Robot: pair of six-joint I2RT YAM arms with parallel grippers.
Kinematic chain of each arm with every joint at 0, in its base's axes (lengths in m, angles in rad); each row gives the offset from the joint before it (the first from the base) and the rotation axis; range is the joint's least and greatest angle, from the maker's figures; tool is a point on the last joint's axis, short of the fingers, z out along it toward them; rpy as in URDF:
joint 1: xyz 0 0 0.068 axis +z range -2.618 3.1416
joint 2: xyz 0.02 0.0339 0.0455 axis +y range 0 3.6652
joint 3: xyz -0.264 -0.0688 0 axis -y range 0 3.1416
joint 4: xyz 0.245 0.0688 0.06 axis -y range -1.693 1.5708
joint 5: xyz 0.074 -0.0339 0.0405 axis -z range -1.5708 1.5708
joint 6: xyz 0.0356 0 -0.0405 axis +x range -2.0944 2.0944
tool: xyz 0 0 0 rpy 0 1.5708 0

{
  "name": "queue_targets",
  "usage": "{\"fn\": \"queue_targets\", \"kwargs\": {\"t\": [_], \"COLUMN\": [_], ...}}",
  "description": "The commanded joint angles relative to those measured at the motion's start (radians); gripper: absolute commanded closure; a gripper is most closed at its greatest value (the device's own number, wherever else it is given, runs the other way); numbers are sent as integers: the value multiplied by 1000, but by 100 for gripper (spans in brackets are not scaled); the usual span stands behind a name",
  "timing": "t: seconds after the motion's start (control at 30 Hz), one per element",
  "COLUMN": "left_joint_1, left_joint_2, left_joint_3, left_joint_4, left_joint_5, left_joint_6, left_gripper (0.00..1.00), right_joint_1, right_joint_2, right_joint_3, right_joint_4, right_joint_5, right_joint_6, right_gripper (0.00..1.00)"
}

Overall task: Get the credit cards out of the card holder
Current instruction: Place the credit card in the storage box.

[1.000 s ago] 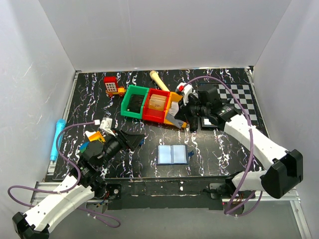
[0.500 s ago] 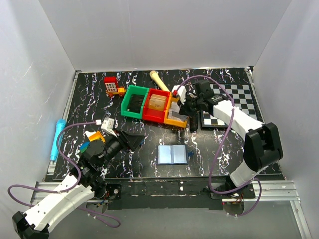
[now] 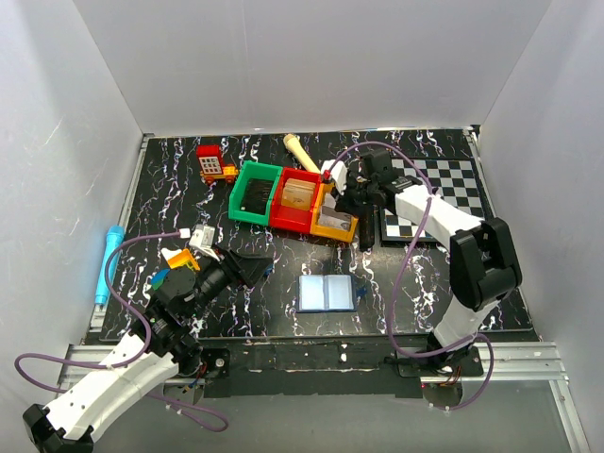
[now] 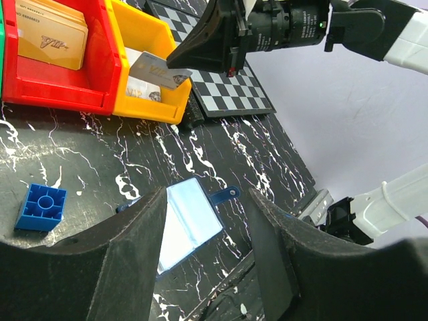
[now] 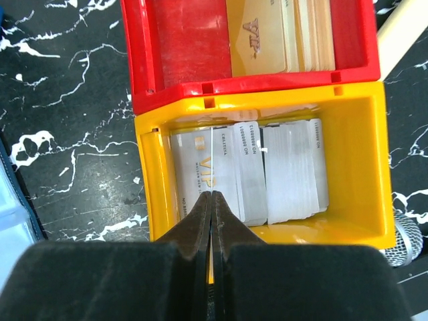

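Observation:
The card holder (image 3: 327, 293) lies open and flat on the black table, light blue-grey inside, snap tab to the right; it also shows as card holder (image 4: 190, 221) in the left wrist view. My right gripper (image 5: 212, 195) is shut on a silver credit card (image 4: 159, 70), held edge-on just above the yellow bin (image 5: 361, 167), which holds several silver cards (image 5: 287, 170). Beside it, the red bin (image 5: 167, 47) holds gold cards (image 5: 257, 33). My left gripper (image 4: 207, 194) hovers open and empty, left of the card holder and above the table.
A green bin (image 3: 255, 193) adjoins the red one. A blue toy block (image 4: 41, 207) lies near the left gripper. A chessboard (image 3: 434, 193), a black microphone (image 3: 366, 231), a red toy (image 3: 213, 162), a cream cylinder (image 3: 300, 151) and a thick blue tube (image 3: 106, 264) lie around.
My right gripper has turned and come down with the silver card over the yellow bin. The left arm has hardly moved.

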Motion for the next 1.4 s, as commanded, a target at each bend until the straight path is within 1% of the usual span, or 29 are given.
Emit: {"fn": "queue_targets", "kwargs": {"t": [0.0, 0.37, 0.4, 0.53, 0.8, 1.03, 1.37], "left_joint_1": [5, 3, 5, 5, 3, 5, 5], "left_joint_2": [4, 54, 60, 73, 83, 96, 119], "left_joint_3": [-3, -9, -10, -10, -15, -19, -10], "left_joint_4": [-4, 31, 34, 41, 47, 47, 76], "left_joint_5": [-8, 1, 31, 35, 36, 44, 52], "left_joint_6": [13, 14, 11, 10, 6, 6, 6], "left_gripper": [50, 51, 51, 51, 51, 51, 52], "right_joint_1": [-3, 11, 14, 29, 54, 58, 57], "right_joint_2": [25, 91, 94, 138, 180, 178, 209], "right_joint_3": [46, 72, 75, 140, 197, 192, 227], "right_joint_4": [16, -17, -17, -112, -186, -192, -189], "right_joint_5": [-19, -51, -47, -22, -15, -7, 85], "right_joint_6": [-16, 1, -2, -31, -22, -11, 44], "right_gripper": [99, 99, 99, 99, 99, 99, 99]}}
